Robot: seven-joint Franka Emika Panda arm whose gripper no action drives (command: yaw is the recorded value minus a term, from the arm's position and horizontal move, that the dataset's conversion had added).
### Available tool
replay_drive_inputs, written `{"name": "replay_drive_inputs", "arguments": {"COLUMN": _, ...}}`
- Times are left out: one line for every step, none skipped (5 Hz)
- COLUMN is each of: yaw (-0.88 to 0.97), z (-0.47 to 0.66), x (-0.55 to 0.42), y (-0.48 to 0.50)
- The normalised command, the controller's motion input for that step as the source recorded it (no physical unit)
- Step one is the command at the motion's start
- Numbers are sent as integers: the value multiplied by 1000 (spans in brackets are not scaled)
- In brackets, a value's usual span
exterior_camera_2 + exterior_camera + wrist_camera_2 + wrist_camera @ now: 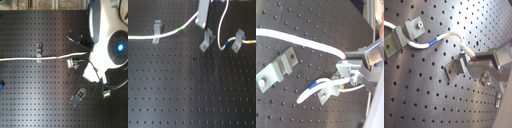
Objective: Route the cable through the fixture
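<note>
White cable [183,27] ran across the black perforated board [188,95] in the first exterior view, from the first exterior view's left edge past a slim grey clip [157,32], with its green band just beyond that clip, up to our gripper [203,20] near the top. Beyond the gripper it looped down and back up to a paler clip [237,40], carrying blue and yellow bands there. We saw the fixture [206,40] just below the gripper, its tab showing a dark hole; the cable passed above it and did not touch it. In the first wrist view our fingers [491,56] were closed on the cable's bend [464,44], right beside the fixture [457,67]. In the second exterior view our arm [107,42] covered much of this
</note>
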Motion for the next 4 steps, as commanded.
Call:
{"name": "replay_drive_inputs", "arguments": {"yaw": 0, "z": 0, "x": -22, "y": 14}}
{"name": "replay_drive_inputs", "arguments": {"yaw": 46, "z": 384, "x": -209, "y": -82}}
{"name": "replay_drive_inputs", "arguments": {"yaw": 206, "z": 142, "x": -192, "y": 17}}
{"name": "replay_drive_inputs", "arguments": {"yaw": 409, "z": 304, "x": -405, "y": 48}}
